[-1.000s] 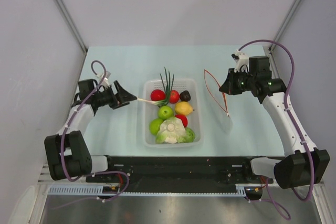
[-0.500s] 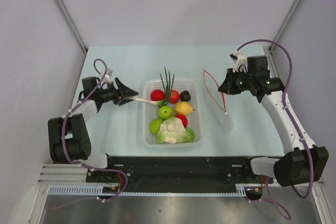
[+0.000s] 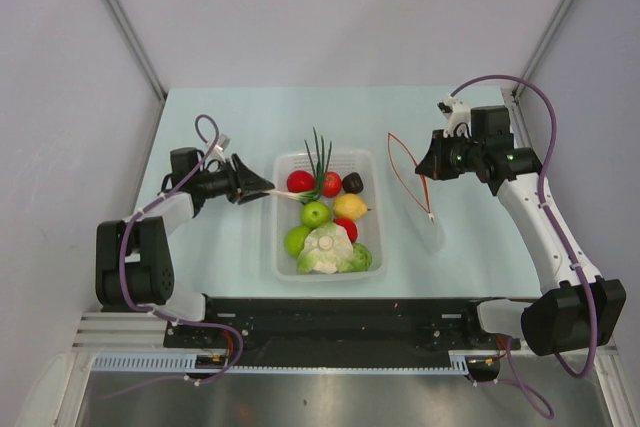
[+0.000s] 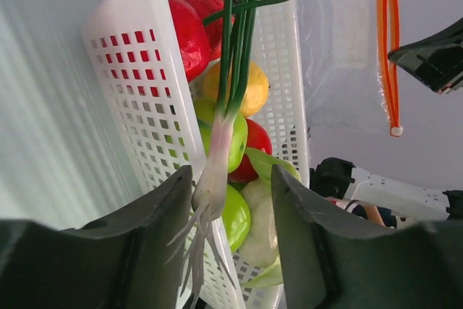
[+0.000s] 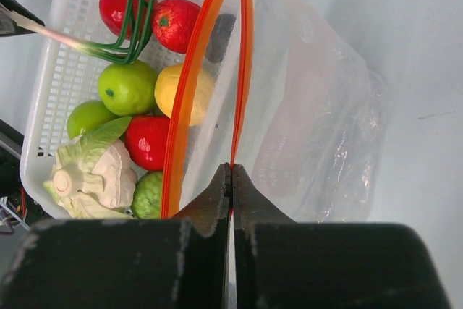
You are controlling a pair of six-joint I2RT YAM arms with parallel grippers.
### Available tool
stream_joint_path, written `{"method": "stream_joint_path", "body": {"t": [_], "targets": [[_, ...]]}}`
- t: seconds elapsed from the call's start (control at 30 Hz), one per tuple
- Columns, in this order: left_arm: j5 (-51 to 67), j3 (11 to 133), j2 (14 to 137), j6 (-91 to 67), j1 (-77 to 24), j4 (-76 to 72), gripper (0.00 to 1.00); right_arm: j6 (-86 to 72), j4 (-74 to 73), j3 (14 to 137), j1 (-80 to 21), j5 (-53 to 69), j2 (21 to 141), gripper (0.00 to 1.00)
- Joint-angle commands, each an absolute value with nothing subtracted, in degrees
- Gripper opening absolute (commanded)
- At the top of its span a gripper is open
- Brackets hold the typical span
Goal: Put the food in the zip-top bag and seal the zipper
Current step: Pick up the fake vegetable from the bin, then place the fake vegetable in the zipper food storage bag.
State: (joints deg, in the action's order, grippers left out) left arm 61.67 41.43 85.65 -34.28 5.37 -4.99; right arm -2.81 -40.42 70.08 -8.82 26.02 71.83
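Advancing over the last second, the left claw (image 3: 262, 187) moved from nearer the left edge of the pale surface (image 3: 220, 117) up to the white perforated plastic basket (image 3: 276, 232) at the centre. Its fingers were apart, straddling the white root end of the long green onion (image 4: 233, 63), not yet pinching. A grasp looked imminent. No food was bagged: the onion, the round toy fruits (image 3: 317, 214) and the pale green toy cabbage (image 3: 325, 247) all sat in the basket. The left forearm lay low, pointing toward the right edge. The right arm hadn't moved. The right claw (image 5: 231, 171) was clamped on one lip of the red-orange zipper strip (image 5: 189, 85). It held the clear crinkly zip-top bag (image 5: 318, 106) open between basket and right edge.
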Motion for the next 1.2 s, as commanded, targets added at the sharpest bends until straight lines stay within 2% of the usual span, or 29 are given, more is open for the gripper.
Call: {"method": "stream_joint_path", "body": {"t": [0.0,0.07,0.1,0.13,0.17,0.33,0.47,0.6,0.7,0.73,0.93,1.0,1.17], "targets": [[62.4,41.1,85.3,-32.9,5.1,-5.3,0.4,-2.6,-38.7,70.3,-9.0,26.5,71.6,0.0],[62.7,41.7,84.9,-32.7,5.2,-4.9,0.29,-2.7,-38.8,70.3,-9.0,26.5,71.5,0.0],[62.8,42.3,84.6,-32.6,5.2,-4.2,0.15,-2.6,-38.8,70.3,-9.0,26.5,71.5,0.0],[62.8,42.7,83.9,-32.3,5.2,-3.6,0.1,-2.7,-38.9,70.3,-9.0,26.5,71.5,0.0],[62.8,43.1,83.2,-31.4,5.3,-3.0,0.0,-2.7,-38.9,70.3,-9.0,26.6,71.4,0.0],[62.6,48.4,77.6,-30.6,5.3,1.7,0.0,-4.7,-38.2,70.3,-8.9,26.8,69.6,0.0],[59.1,57.3,72.0,-36.8,4.6,0.7,0.0,-12.5,-33.0,70.3,-9.0,27.2,67.2,0.0],[50.3,67.4,70.0,-35.3,-2.0,4.5,0.0,-18.3,-28.8,70.2,-10.3,23.0,65.4,0.0],[38.1,71.8,68.8,-36.3,-6.4,3.7,0.0,-21.4,-28.5,70.2,-12.9,16.7,65.3,0.0],[31.1,72.8,68.8,-35.7,-10.2,3.7,0.0,-22.3,-28.2,70.2,-14.6,13.7,65.4,0.0],[12.5,78.8,73.8,-34.6,-25.8,5.7,0.0,-30.7,-25.1,70.0,-19.2,8.2,68.2,0.0],[9.2,82.3,76.2,-36.0,-30.0,8.9,0.0,-33.4,-25.1,70.0,-20.5,4.0,69.8,0.0],[2.7,86.6,82.4,-38.9,-34.7,8.3,0.0,-37.6,-24.7,70.0,-21.5,4.2,72.9,0.0]]}}
